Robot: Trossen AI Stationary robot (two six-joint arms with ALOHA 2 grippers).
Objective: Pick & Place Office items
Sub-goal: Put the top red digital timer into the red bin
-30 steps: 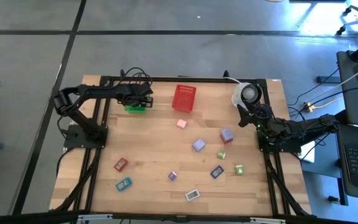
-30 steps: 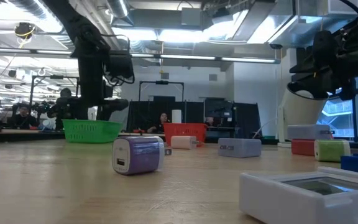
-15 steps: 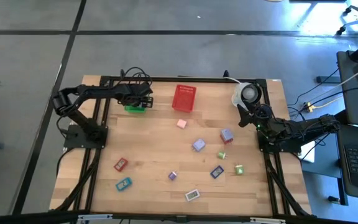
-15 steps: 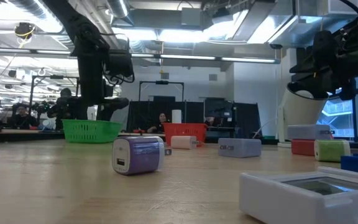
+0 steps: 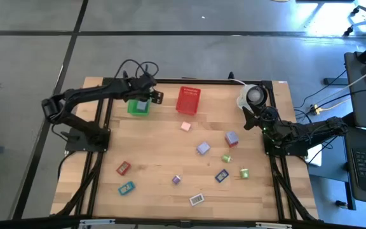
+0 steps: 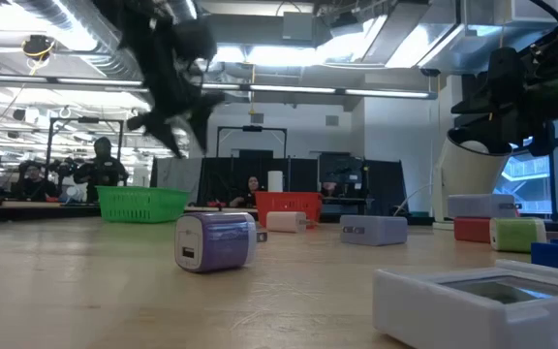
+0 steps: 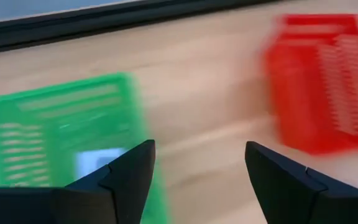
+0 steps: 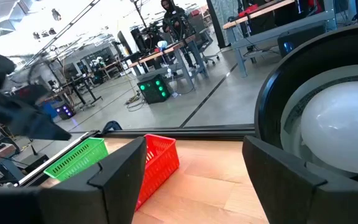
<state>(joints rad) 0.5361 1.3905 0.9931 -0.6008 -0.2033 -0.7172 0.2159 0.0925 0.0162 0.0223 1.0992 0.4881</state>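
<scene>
My left gripper point(image 5: 146, 97) hangs open above the green basket point(image 5: 138, 106), with nothing between its fingers point(image 7: 129, 168). A pale blue-and-white item point(image 7: 98, 163) lies on that basket's floor. The other office items lie loose on the wood: a pink block point(image 5: 185, 126), two lavender blocks point(image 5: 202, 148) point(image 5: 232, 138), green pieces point(image 5: 226, 159) point(image 5: 244, 173), a blue one point(image 5: 222, 176), a purple block point(image 6: 216, 240), a white one point(image 5: 197, 200), a red one point(image 5: 123, 168) and a teal one point(image 5: 126, 188). My right gripper point(image 5: 250, 116) waits open at the right edge.
A red mesh basket point(image 5: 189, 100) stands at the far middle of the table, right of the green one. A white round cup-like thing point(image 5: 254, 95) sits at the far right, just in front of my right gripper point(image 8: 194, 146). Black frame rails run along the table's edges.
My left gripper has risen out of the green basket, mostly in the last half second, and has tipped so that it points less steeply down. It now hangs well above the basket's rim. The right arm has kept still.
</scene>
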